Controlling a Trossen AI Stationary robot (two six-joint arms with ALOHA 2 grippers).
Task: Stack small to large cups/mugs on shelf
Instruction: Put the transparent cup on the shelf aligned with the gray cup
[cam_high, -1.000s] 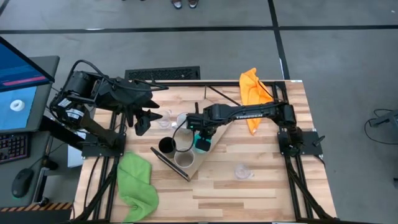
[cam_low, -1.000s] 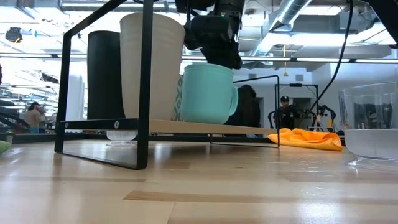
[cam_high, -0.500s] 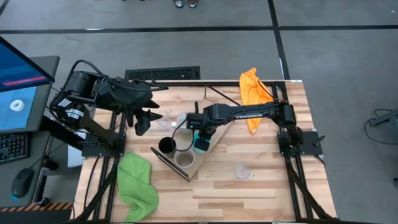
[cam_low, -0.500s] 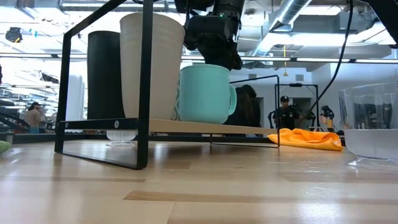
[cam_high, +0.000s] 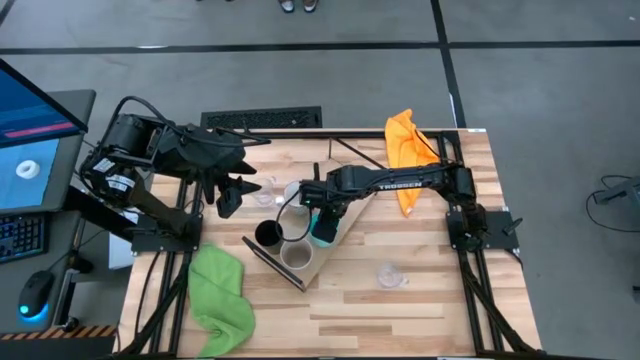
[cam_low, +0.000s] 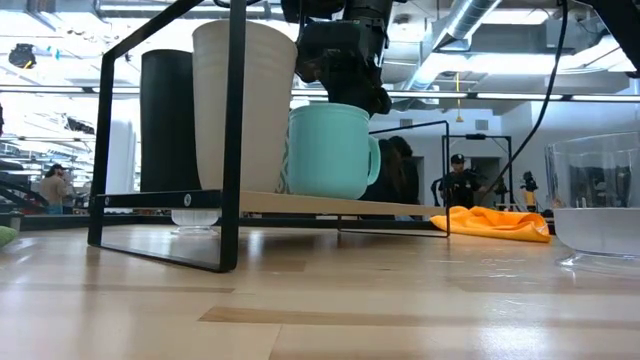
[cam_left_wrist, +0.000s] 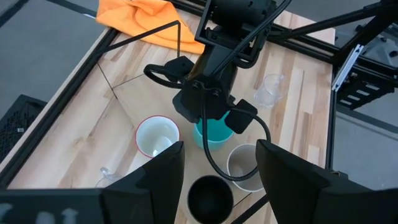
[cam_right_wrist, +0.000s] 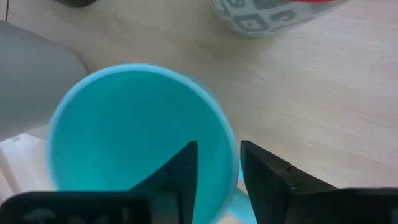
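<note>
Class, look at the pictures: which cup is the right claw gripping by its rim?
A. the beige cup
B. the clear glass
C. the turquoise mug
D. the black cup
C: the right claw straddles the rim of the turquoise mug, which stands on the shelf beside the beige cup.

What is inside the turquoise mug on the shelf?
The turquoise mug looks empty; one finger of the right gripper hides part of the inside. It stands on the shelf.
</note>
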